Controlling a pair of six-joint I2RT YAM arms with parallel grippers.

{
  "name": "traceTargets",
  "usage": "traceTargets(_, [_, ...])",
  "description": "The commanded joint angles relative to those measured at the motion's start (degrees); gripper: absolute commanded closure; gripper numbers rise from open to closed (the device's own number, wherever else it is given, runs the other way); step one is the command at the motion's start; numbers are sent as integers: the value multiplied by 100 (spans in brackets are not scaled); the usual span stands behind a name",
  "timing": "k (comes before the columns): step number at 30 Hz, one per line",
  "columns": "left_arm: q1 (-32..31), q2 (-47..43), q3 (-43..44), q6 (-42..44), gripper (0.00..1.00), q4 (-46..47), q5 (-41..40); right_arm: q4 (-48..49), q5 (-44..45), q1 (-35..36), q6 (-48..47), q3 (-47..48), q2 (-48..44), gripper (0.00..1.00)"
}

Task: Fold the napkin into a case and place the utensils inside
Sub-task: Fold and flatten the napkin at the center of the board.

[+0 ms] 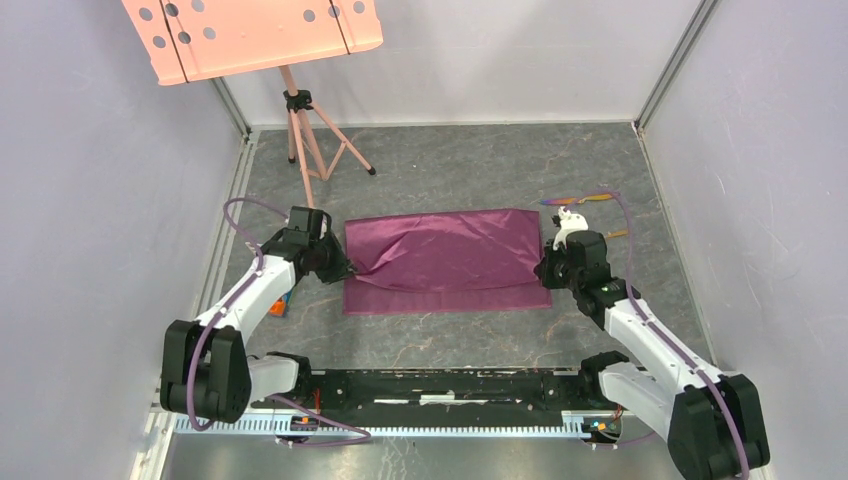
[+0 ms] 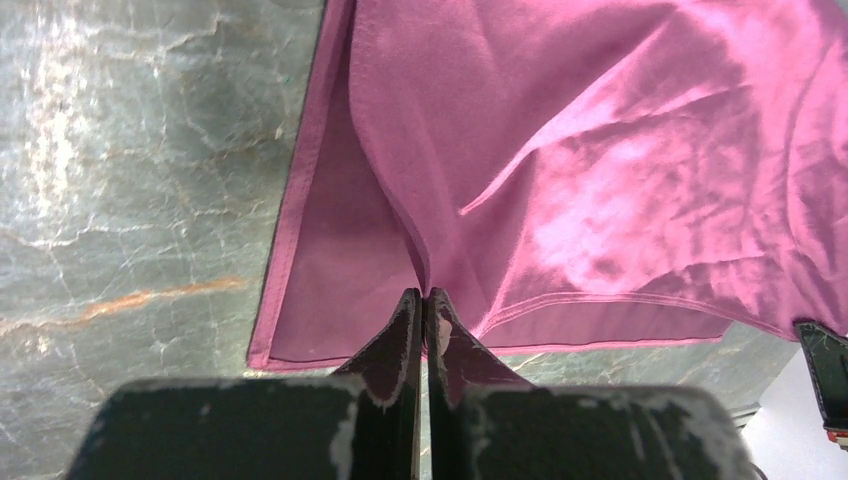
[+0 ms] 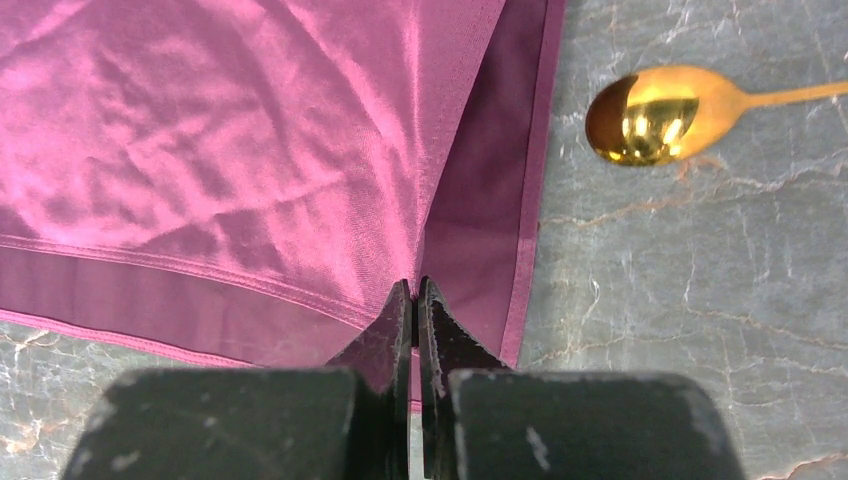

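Note:
The plum-purple napkin [image 1: 445, 260] lies on the grey table, doubled over, its top layer stopping short of the near hem. My left gripper [image 1: 345, 268] is shut on the top layer at the napkin's left edge [image 2: 423, 296], and the cloth [image 2: 600, 150] rises into a pinched ridge there. My right gripper [image 1: 543, 270] is shut on the top layer at the right edge [image 3: 415, 286] of the napkin [image 3: 220, 150]. Of the utensils, the gold spoon [image 3: 650, 115] lies on the table just right of the napkin. The iridescent knife [image 1: 580, 199] lies behind my right wrist.
A small blue-and-orange object [image 1: 280, 303] lies on the table under my left arm. A pink perforated stand [image 1: 250, 35] on a tripod [image 1: 310, 150] rises at the back left. Grey walls enclose the table on three sides.

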Motion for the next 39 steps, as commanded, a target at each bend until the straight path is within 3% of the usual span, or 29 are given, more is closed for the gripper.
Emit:
traceTargets(1, [18, -205, -215, 86, 98, -327, -118, -194, -77, -18, 129, -249, -187, 100])
traceTargets(20, [20, -653, -612, 28, 98, -557, -330, -654, 49, -14, 298, -529, -596, 100])
traceTargets(39, [16, -445, -844, -112, 98, -419, -366, -519, 13, -13, 462, -905, -674, 100])
